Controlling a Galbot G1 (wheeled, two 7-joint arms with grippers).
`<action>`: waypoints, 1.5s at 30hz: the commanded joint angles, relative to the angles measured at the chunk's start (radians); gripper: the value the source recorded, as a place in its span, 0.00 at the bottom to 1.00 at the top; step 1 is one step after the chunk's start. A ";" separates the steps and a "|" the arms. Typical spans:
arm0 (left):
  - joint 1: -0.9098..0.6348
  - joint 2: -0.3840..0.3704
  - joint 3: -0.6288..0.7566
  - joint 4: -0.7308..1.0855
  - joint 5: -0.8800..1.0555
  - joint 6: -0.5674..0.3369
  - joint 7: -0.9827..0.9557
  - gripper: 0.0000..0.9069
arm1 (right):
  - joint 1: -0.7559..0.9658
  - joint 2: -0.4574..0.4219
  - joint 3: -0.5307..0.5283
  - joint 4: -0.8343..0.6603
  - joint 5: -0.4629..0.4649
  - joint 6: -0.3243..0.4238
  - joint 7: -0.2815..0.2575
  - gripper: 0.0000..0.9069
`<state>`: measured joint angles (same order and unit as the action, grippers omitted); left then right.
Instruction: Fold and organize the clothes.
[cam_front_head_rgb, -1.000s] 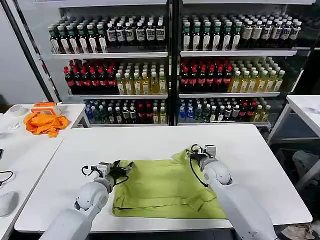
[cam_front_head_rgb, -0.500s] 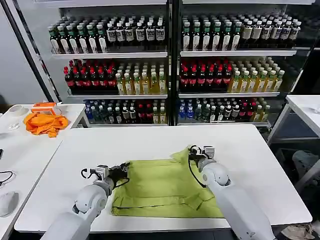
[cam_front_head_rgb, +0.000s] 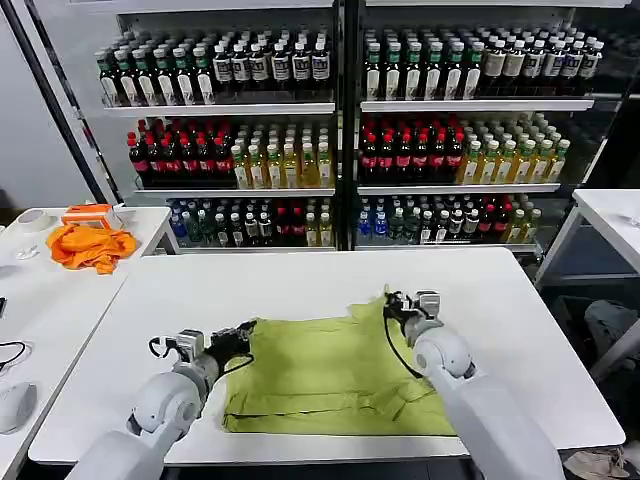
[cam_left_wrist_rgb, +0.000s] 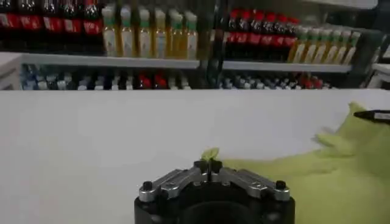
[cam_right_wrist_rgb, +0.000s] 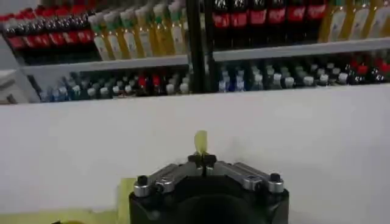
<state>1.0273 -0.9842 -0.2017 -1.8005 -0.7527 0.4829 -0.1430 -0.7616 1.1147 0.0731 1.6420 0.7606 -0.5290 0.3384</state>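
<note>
Head view shows the left gripper (cam_front_head_rgb: 243, 332) and right gripper (cam_front_head_rgb: 392, 303), each clamped on a T-shirt (cam_front_head_rgb: 325, 375) corner at lower centre, now raised a little higher, tensioning the fabric for folding.

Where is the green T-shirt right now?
In the head view the green T-shirt lies on the white table near its front edge, pinched between the left gripper and the right gripper.

Even, bright light falls from overhead, leaving only faint, soft shadows on the white table (cam_front_head_rgb: 300, 290). Glare washes its surface pale in both wrist views. The bottles (cam_left_wrist_rgb: 152, 30) beyond each gripper look soft and out of focus.
</note>
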 joint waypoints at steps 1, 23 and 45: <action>0.097 0.035 -0.048 -0.135 -0.024 -0.015 0.007 0.02 | -0.172 -0.104 0.106 0.268 0.002 0.001 0.003 0.00; 0.385 0.048 -0.152 -0.282 0.045 -0.026 0.025 0.02 | -0.666 -0.109 0.303 0.570 -0.064 -0.019 0.006 0.00; 0.472 -0.107 -0.166 -0.326 0.311 -0.063 -0.124 1.00 | -0.685 -0.040 0.313 0.486 -0.147 -0.009 0.005 1.00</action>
<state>1.4424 -0.9838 -0.3461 -2.0604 -0.5631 0.4302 -0.1615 -1.4110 1.0619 0.3738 2.1388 0.6443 -0.5485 0.3489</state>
